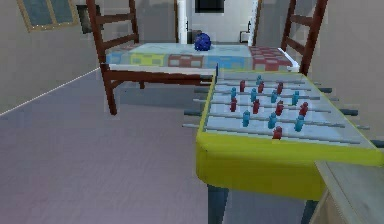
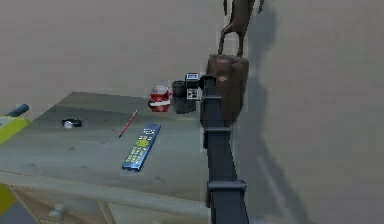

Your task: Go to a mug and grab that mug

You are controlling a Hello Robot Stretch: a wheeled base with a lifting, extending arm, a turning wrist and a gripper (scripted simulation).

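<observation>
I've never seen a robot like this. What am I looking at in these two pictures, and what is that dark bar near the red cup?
These are simulator pictures from a wheeled robot with one extending arm. The forward view looks ahead: a yellow table-football game stands before a wooden-framed bed with a patchwork quilt. The arm side view looks out sideways over a pale tabletop. The dark square bar is the arm, with its gripper at the far end, near a red and white mug. A blue remote control and a red pencil also lie there. Whether the gripper holds anything cannot be told.
</observation>
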